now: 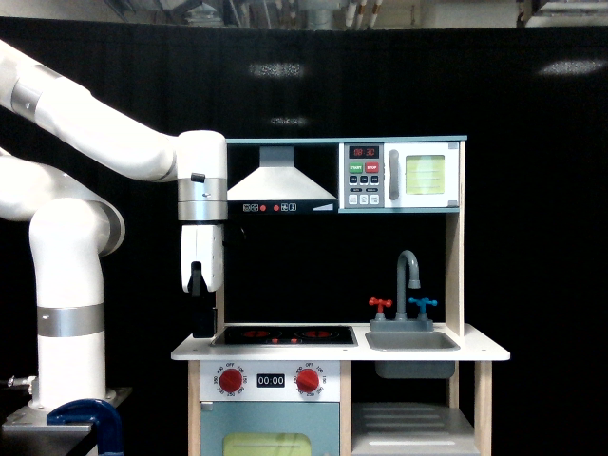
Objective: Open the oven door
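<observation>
Your arm [95, 142] reaches in from the exterior view's left, its white links bending down to a wrist that hangs vertically beside the toy kitchen's left post. The gripper [202, 328] points straight down at the left edge of the counter [351, 351], next to the black stovetop [283, 335] with its red rings. Against the black curtain the dark fingers blend in, so you cannot tell from here whether they are spread or closed; they seem to carry nothing, though that is hard to judge.

The oven door [426, 175] you are after sits high on the upper shelf, toward the exterior view's right, well apart from the gripper. It is the small white square with the pale yellow-green window, and its grey vertical handle [393, 175] runs along its left edge, just beside the button panel [364, 177]. The door lies flush with its housing, so it is closed.

Between the arm and that door hangs the white range hood [281, 182]. Below the shelf, the grey faucet [408, 275] stands over the sink [411, 340], with a red tap [380, 305] and a blue tap [422, 305] at either side. On the lower front you see two red knobs [231, 380] flanking a timer display [271, 380].
</observation>
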`<act>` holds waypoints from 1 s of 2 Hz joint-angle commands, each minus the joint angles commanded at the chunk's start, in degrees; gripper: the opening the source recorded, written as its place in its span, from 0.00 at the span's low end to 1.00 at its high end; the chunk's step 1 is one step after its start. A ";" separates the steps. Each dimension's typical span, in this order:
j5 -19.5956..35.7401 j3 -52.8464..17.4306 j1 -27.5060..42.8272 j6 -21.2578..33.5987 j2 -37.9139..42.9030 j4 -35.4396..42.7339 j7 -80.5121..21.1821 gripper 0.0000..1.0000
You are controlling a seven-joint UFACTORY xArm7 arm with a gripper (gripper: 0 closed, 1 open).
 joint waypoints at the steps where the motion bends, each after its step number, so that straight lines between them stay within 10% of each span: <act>1: -0.46 0.23 -0.22 -1.19 3.09 0.92 0.19 1.00; 2: -5.70 -6.44 -0.92 -7.82 11.30 4.43 -14.10 1.00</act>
